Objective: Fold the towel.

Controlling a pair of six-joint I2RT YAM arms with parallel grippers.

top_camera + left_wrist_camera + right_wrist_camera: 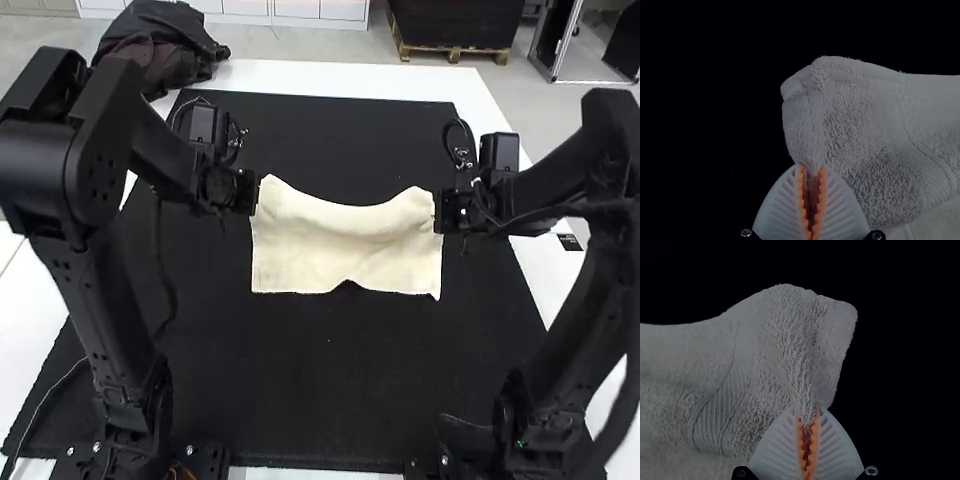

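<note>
1. Apparently, the step in hand is folding the towel [345, 240] across its width, so doing it well is meaning matched height and pace for both arms.
2. The left gripper [811, 168] is pinching the towel at its left side near the far corner, its fingers closing on the cloth; the right gripper [808, 416] is pinching the opposite side likewise.
3. Since the far part is sagging between them, drawing gently outward before laying it down is likely helping against a crooked crease; pulling too hard is risking a slip.
4. The cream towel is lying across the black mat [330, 380] on the desk [350, 76], between the grippers.
5. Its pile is looking fluffy, a ribbed band is running near each held side, and its near edge is showing a small notch mid-way.
</note>
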